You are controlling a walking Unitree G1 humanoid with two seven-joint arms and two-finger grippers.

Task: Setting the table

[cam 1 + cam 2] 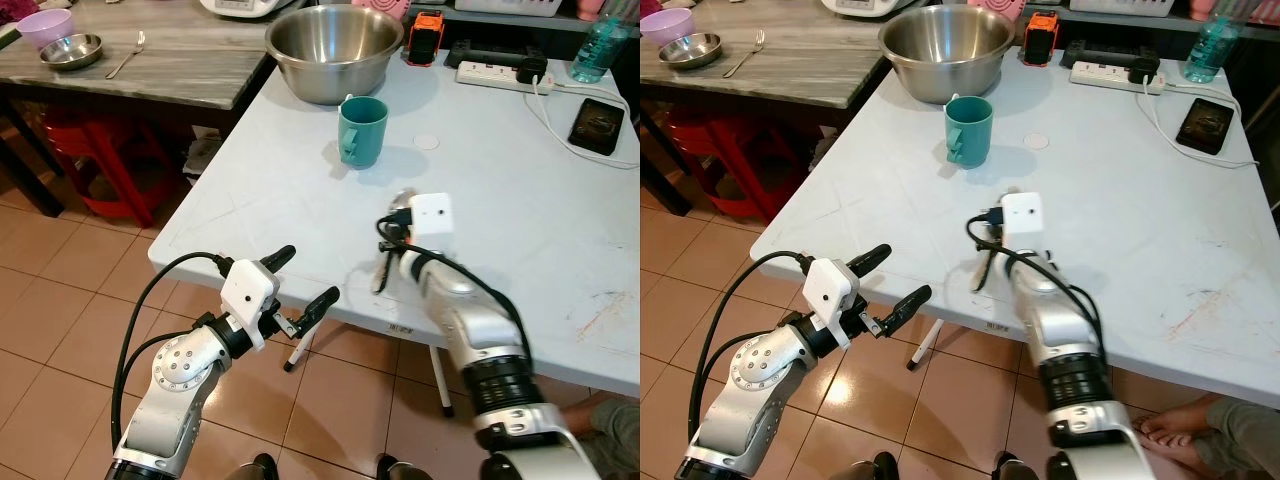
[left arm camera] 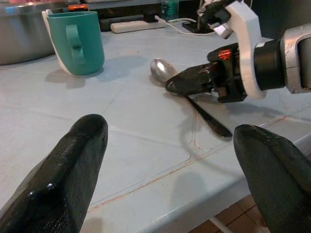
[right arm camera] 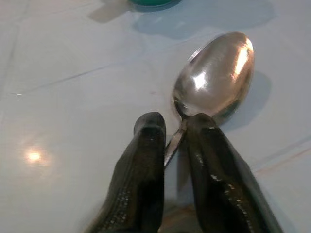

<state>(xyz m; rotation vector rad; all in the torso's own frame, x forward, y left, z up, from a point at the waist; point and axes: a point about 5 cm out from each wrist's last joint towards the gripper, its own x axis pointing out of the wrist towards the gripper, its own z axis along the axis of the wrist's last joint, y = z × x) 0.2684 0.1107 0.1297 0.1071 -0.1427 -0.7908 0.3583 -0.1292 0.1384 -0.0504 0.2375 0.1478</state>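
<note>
**Spoon pinched at the neck, near the table's front edge**

Spoon point(image 3: 214, 77) lies flat on the white table point(image 1: 520, 190), on the robot's side of the teal mug point(image 1: 361, 130) and close to the table's near edge. The right gripper point(image 3: 176, 127) has its two fingers drawn narrow on the neck, just behind the bowl, with the handle running back beneath them.

The hold looks thin to me: smooth metal caught on a slim neck could swivel or slide out as it lifts, and so close to the edge a dropped spoon would likely go to the floor tiles.

The left gripper point(image 1: 304, 277) hangs off the table's front edge, below and to the robot's left of the mug, fingers spread wide and empty.

Beyond the mug stands a big steel mixing bowl point(image 1: 333, 50); I can see nothing in it, and cannot see into the mug. Far left of the mug, on the wooden table point(image 1: 180, 60), sit a small steel dish point(image 1: 71, 50) and a purple cup point(image 1: 45, 26), both seemingly empty.
</note>
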